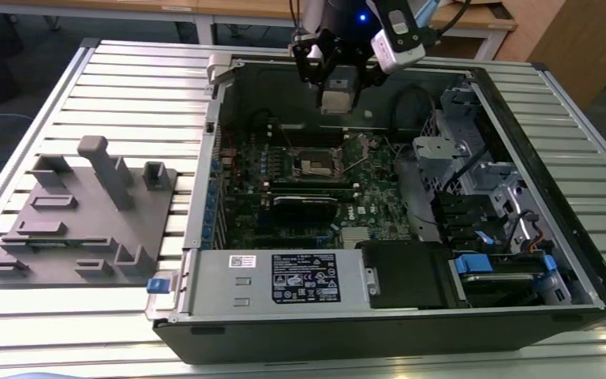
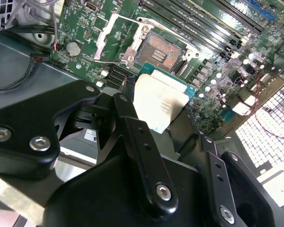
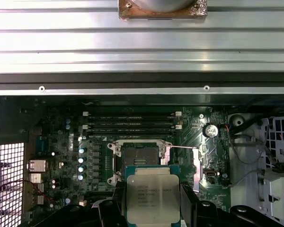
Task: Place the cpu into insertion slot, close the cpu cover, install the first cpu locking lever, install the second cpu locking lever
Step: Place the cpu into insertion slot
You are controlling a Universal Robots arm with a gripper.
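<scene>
End effector clamped on the cpu — chip held flat, hovering above the open insertion slot — inside the computer case.

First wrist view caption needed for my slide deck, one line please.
The gripper holds the cpu over the open, empty insertion slot on the motherboard.

Shared insertion slot (wrists nearer)
</scene>
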